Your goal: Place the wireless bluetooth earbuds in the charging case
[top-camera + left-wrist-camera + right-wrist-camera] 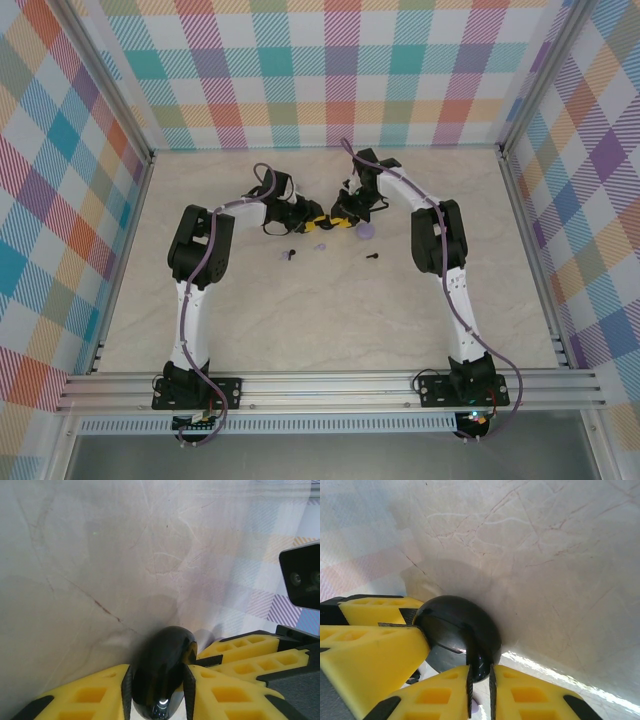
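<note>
A glossy black charging case (161,670) is held just above the table between both grippers, where they meet at mid-table (327,221). My left gripper (157,682) is shut across the case's body, one pad on each side. My right gripper (480,680) is shut on a thin part of the case's rim (481,662); a seam runs across the black case (452,622). On the table in front lie tiny earbuds: a lilac one (284,256), another lilac one (320,247) and two black ones (372,256).
A round lilac case (366,232) lies on the table just right of the grippers. The right gripper's yellow fingers (245,657) crowd the left wrist view, and the left gripper's fingers (370,630) crowd the right wrist view. Checked walls enclose the table.
</note>
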